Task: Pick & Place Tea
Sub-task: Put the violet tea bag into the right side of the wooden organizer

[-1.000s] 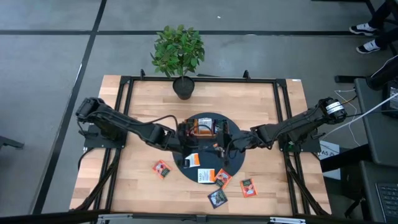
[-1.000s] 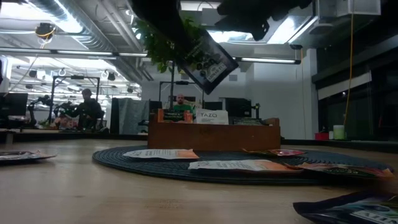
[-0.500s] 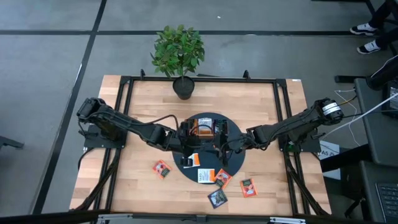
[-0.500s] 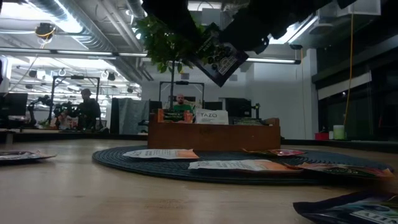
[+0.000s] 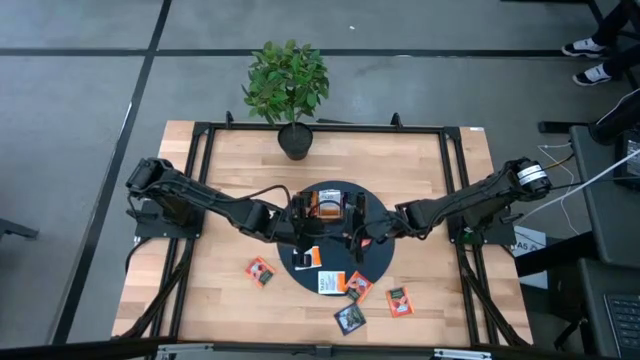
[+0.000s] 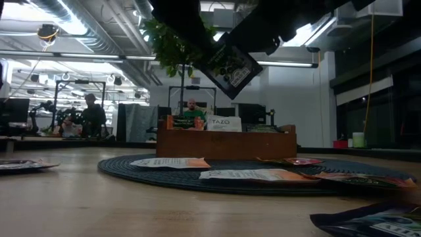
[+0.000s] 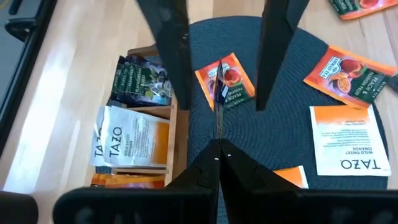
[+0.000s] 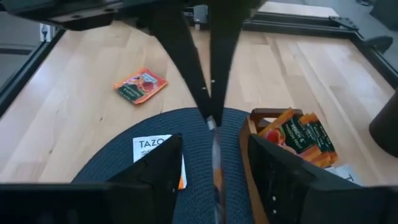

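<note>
My left gripper (image 7: 219, 155) is shut on a dark green-black tea sachet (image 6: 227, 66), held in the air above the round dark mat (image 5: 380, 255). The left wrist view shows the sachet edge-on (image 7: 217, 115). My right gripper (image 8: 214, 168) is open, with one finger (image 7: 168, 50) on each side of that sachet and clear of it. The wooden tray (image 5: 330, 205) stands on the mat's far part and holds dark (image 7: 140, 81), white (image 7: 124, 143) and orange sachets (image 8: 298, 140). More tea lies flat on the mat and table. My left gripper pinches the dark sachet between its two fingers at one end (image 7: 218, 142). The fingers slant down from the table's left. The sachet sticks out beyond the fingertips, tilted and lifted clear of the mat and tray.
Loose sachets lie on the mat (image 5: 309, 258), (image 5: 328, 282), (image 5: 357, 287) and on the bare wood nearer the front edge (image 5: 261, 271), (image 5: 399, 300), (image 5: 350, 318). A potted plant (image 5: 288, 85) stands at the table's far edge. People sit in the room beyond.
My right gripper has come down toward the held sachet, and its fingers now stand on either side of it. The sachet has stayed in my left gripper, shifting only slightly.
</note>
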`<state>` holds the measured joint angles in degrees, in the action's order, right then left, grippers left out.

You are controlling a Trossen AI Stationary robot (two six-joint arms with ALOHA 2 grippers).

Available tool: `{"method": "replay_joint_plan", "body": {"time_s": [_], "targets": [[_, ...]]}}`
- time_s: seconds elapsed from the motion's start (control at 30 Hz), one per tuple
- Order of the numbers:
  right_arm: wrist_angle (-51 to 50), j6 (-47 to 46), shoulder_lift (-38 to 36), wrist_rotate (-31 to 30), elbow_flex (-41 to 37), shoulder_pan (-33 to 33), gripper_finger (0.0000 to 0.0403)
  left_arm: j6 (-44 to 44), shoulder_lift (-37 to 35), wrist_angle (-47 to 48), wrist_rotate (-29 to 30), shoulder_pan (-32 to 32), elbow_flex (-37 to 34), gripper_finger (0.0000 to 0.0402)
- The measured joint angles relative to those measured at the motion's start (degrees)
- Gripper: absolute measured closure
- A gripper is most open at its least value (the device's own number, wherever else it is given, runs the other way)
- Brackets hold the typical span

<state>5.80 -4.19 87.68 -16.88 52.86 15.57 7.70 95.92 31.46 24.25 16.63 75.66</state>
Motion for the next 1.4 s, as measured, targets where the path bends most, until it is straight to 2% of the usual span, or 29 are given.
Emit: {"method": "replay_joint_plan", "body": {"time_s": [0.27, 0.6, 1.03, 1.4], "targets": [[0.3, 0.3, 0.0, 0.0, 0.0, 0.0, 0.0306, 0.0, 0.0, 0.0, -0.2, -0.7, 0.0, 0.0399], [0.3, 0.4, 0.0, 0.0, 0.0, 0.0, 0.0391, 0.0, 0.3, -0.1, -0.4, -0.7, 0.0, 0.0399], [-0.5, 0.3, -0.1, 0.0, 0.0, 0.0, 0.0399, -2.6, 0.3, -1.2, 0.1, -0.1, -0.1, 0.039], [-1.1, 0.4, -0.1, 0.0, 0.0, 0.0, 0.0401, -3.0, -3.5, 0.3, -1.5, 1.4, 0.0, 0.0305]]}}
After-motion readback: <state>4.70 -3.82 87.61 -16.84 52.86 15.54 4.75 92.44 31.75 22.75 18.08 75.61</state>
